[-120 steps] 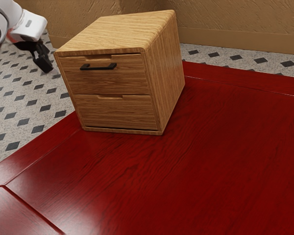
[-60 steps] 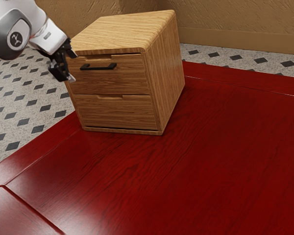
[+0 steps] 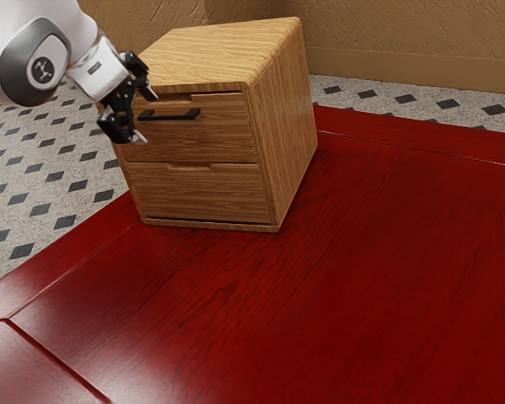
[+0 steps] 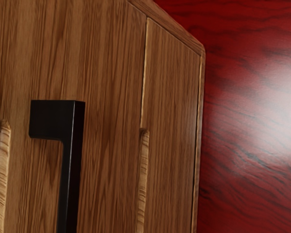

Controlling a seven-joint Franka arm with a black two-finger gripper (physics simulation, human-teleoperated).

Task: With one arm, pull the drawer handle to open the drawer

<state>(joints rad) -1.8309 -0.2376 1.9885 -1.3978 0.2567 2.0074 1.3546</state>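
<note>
A light wooden cabinet [image 3: 261, 126] with two drawers stands on the red wooden table [image 3: 337, 278]. The upper drawer [image 3: 202, 135] carries a black bar handle [image 3: 170, 114] and sits flush with the cabinet front. My black gripper [image 3: 131, 103] hangs open at the handle's end nearest the exterior view's left, one finger above the bar's level and one below. Nothing is held between the fingers. In the wrist view the black handle [image 4: 68, 160] runs close before the hand, with the lower drawer [image 4: 172, 136] beside it.
The lower drawer [image 3: 200, 192] has no black handle, just a small notch at its top edge. Tiled floor [image 3: 34, 185] lies beyond the table edge at the exterior view's left. A tan wall [image 3: 404, 34] runs behind the cabinet.
My arm has swung toward the exterior view's right, from beside the cabinet's corner to the front of the upper drawer. The gripper now straddles the handle's end. The drawer has not moved.
</note>
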